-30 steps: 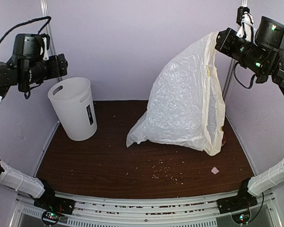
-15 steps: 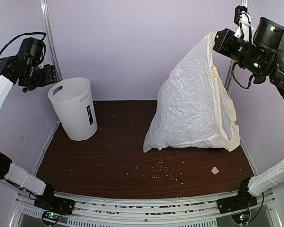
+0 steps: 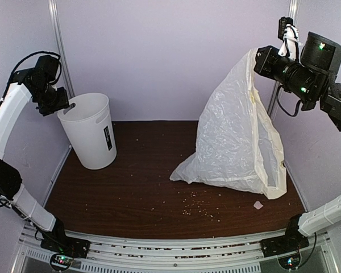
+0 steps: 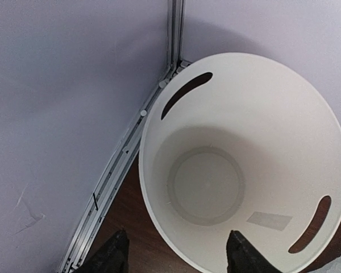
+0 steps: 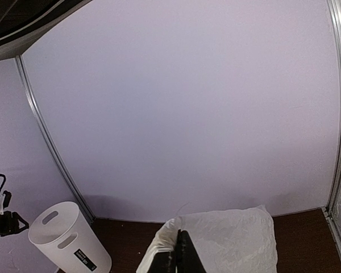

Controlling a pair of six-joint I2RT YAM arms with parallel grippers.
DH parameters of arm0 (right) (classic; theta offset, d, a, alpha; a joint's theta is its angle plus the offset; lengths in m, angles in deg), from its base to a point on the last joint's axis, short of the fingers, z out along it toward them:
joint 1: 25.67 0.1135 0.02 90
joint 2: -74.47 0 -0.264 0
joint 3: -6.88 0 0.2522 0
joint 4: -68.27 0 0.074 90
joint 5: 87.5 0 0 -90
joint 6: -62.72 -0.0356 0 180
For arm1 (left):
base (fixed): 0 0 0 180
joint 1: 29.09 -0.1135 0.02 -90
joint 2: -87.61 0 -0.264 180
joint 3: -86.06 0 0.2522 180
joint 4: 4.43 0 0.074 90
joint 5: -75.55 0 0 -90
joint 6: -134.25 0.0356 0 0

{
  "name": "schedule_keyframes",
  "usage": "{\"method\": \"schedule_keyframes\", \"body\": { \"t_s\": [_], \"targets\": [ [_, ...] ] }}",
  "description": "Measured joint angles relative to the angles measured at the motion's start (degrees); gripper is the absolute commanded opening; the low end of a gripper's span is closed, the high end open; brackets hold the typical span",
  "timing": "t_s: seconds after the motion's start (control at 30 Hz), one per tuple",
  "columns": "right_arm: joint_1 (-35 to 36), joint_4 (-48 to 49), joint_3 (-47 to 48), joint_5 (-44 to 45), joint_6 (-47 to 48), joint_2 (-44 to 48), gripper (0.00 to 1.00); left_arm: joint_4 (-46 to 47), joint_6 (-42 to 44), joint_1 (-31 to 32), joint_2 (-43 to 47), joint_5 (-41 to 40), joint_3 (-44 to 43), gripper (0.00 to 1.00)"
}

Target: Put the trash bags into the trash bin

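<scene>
The trash bin (image 3: 90, 136), a tall white bucket with a black label, stands upright at the back left and is empty inside (image 4: 256, 114). My left gripper (image 3: 64, 104) hangs over its left rim, open. In the left wrist view the rim passes between the left gripper's (image 4: 179, 256) two fingers, one outside and one over the inside. The trash bag (image 3: 238, 142), crinkly translucent white, hangs at the right with its bottom on the table. My right gripper (image 3: 259, 59) is shut on its top edge; the right wrist view shows the right gripper (image 5: 182, 253) pinching the trash bag (image 5: 238, 236).
A small white paper scrap (image 3: 258, 205) and scattered crumbs (image 3: 199, 207) lie on the brown table (image 3: 136, 193) in front of the bag. Lilac walls close in the back and sides. A metal post (image 3: 61, 51) stands just behind the bin.
My left arm has swung down to the bin's rim, its jaws narrowing. The bag has shifted right, its lower part swaying. The right gripper stays shut on the bag's top.
</scene>
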Motion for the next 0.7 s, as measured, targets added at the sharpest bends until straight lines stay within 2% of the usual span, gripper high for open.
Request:
{"method": "schedule_keyframes", "body": {
  "t_s": [0.23, 0.33, 0.7],
  "targets": [
    [0.0, 0.6, -2.6, -1.0, -1.6, 2.5, 0.00, 0.3, -1.3, -4.9, -2.6, 0.2, -1.0, 0.72],
    [0.0, 0.7, -4.6, -0.9, -2.3, 4.5, 0.00, 0.9, -1.2, -6.5, -2.6, 1.6, -1.2, 0.67],
    [0.0, 1.1, -8.9, -0.8, -2.9, 9.0, 0.00, 4.3, 0.9, -12.5, -9.0, 10.6, -7.9, 0.62]
  ]
}}
